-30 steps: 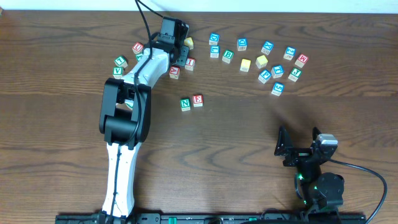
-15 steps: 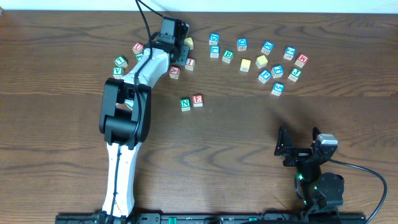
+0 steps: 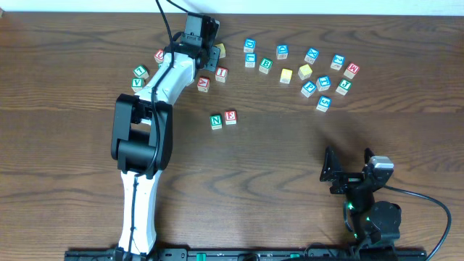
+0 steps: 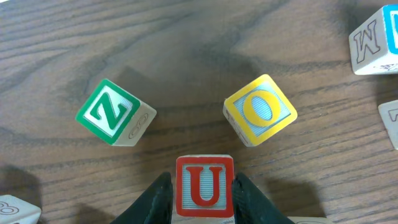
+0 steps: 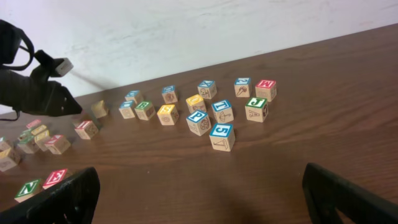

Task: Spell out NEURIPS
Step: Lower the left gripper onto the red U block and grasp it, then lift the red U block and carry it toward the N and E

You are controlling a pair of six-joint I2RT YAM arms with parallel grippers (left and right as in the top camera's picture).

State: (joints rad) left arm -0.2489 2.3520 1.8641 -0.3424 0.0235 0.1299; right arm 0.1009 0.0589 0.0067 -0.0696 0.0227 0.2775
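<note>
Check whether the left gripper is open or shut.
Shut on the U cube: in the wrist view, the left gripper has its fingers pressed against both its sides, no gap visible.

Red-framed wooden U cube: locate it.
Left wrist view, bottom centre: red-framed wooden U cube between the fingers of the left tool, green-framed Z cube upper left, yellow O cube upper right.

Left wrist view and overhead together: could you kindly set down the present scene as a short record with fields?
left gripper: shut on the U cube, one finger against each side
near the U cube: green cube at upper left and yellow O cube at upper right in the wrist view, both apart from it
right gripper: open, holding nothing
word so far: N cube and E cube side by side
letters not yet placed: U, R, I, P, S
</note>
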